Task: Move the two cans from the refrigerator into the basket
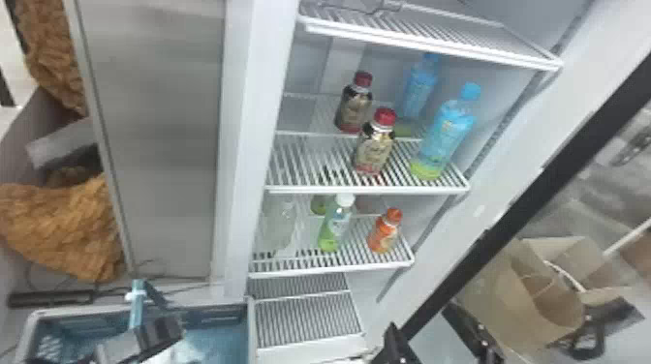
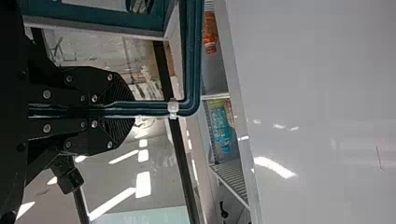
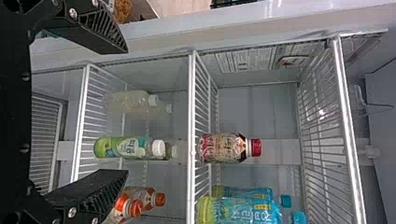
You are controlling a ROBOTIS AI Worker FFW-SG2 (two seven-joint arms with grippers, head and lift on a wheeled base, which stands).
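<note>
Basket (image 1: pixel 213 317), teal-blue with a pale rim, sits low beside the open refrigerator (image 1: pixel 249 145). Its slim dark-teal handle (image 2: pixel 144 108), bearing a small white clip (image 2: pixel 173 108), is pinched by the left claw (image 1: pixel 157 334). The right claw (image 1: pixel 436 334) is spread, facing the shelved bottles (image 1: pixel 375 147).

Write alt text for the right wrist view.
The right gripper, open and empty, faces a fridge. One shelf holds a green bottle, orange bottles and pale bottles; the next shelf up holds blue bottles and a red-capped bottle.
</note>
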